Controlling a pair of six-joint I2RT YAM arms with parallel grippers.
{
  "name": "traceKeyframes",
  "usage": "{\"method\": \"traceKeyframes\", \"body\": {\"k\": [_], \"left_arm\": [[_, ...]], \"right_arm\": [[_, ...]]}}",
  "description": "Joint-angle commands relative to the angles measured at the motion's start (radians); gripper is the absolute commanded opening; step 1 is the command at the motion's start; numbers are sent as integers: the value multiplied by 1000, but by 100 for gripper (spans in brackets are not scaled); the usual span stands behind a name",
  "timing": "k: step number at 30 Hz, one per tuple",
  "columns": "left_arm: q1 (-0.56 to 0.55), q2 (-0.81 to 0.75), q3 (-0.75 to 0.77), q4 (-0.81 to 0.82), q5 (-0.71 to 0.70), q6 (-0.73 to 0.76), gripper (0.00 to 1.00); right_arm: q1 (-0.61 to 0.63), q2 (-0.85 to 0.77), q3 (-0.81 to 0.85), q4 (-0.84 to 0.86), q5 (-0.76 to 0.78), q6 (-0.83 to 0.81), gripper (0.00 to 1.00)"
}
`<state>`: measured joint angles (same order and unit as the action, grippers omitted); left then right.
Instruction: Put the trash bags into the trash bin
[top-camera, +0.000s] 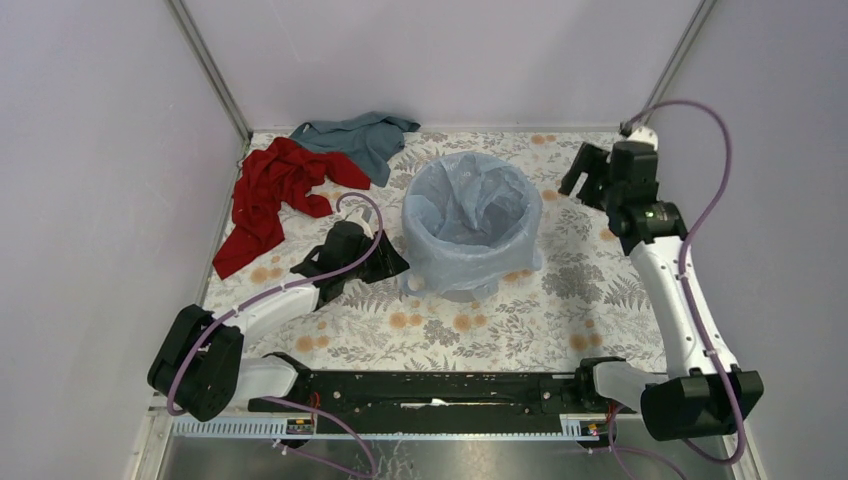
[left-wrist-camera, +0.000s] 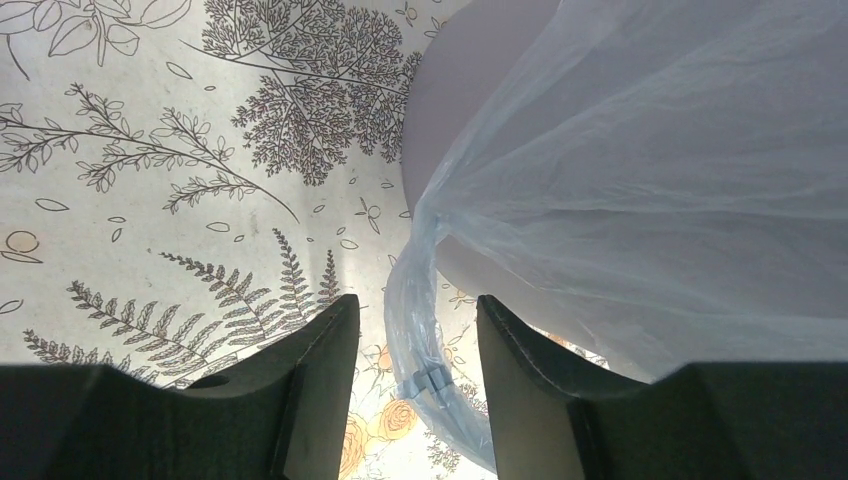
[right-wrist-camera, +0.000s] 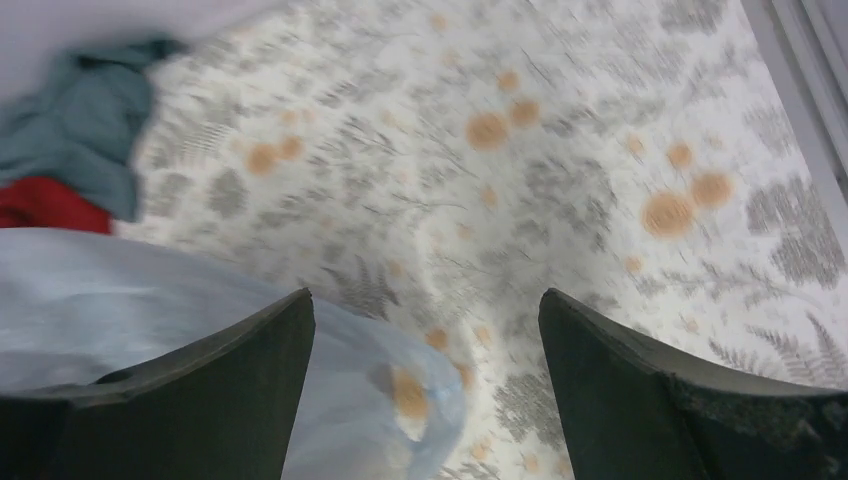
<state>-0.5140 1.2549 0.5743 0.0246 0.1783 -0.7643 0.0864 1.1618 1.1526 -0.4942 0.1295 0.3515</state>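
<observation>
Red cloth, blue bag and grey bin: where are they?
red cloth (top-camera: 272, 190): top view, middle of its crumpled heap.
trash bin (left-wrist-camera: 450, 110): left wrist view, bare grey side wall.
trash bag (top-camera: 470, 205): top view, plastic sagging inside the bin.

bright even light, soft shadows; right wrist view motion-blurred; faint sheen on trash bag (left-wrist-camera: 640, 150)

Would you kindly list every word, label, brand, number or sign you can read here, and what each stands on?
There is no readable text in any view.
The trash bag, trash bin, red cloth and teal-grey cloth carry no print.
The table cover has a floral pattern only.
A pale speck on the base rail is too small to read.
</observation>
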Motion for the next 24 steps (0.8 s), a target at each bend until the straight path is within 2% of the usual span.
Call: {"method": "traceKeyframes", "body": {"k": [1, 4, 7, 10, 13, 16, 20, 24], "left_arm": [[0, -21, 22, 22, 10, 0, 51], [1, -18, 12, 36, 29, -11, 52], [1, -14, 10, 44, 37, -16, 53], [0, -10, 12, 53, 48, -22, 55], [0, -11, 13, 61, 65, -31, 59], [-1, -21, 11, 61, 79, -33, 61], [-1, -58, 1, 42, 77, -35, 62], [-1, -109, -18, 19, 64, -41, 64]], "right_arm": [[81, 11, 189, -62, -122, -60, 89], [307, 69, 334, -91, -114, -127, 92], [420, 167, 425, -143, -276, -112, 93], [539, 251, 412, -142, -246, -91, 92], [595, 328, 387, -129, -139, -69, 91], [597, 389, 368, -93, 77, -67, 87], [595, 463, 352, -11, 399, -75, 88], [595, 481, 288, 115, 584, -90, 89]]}}
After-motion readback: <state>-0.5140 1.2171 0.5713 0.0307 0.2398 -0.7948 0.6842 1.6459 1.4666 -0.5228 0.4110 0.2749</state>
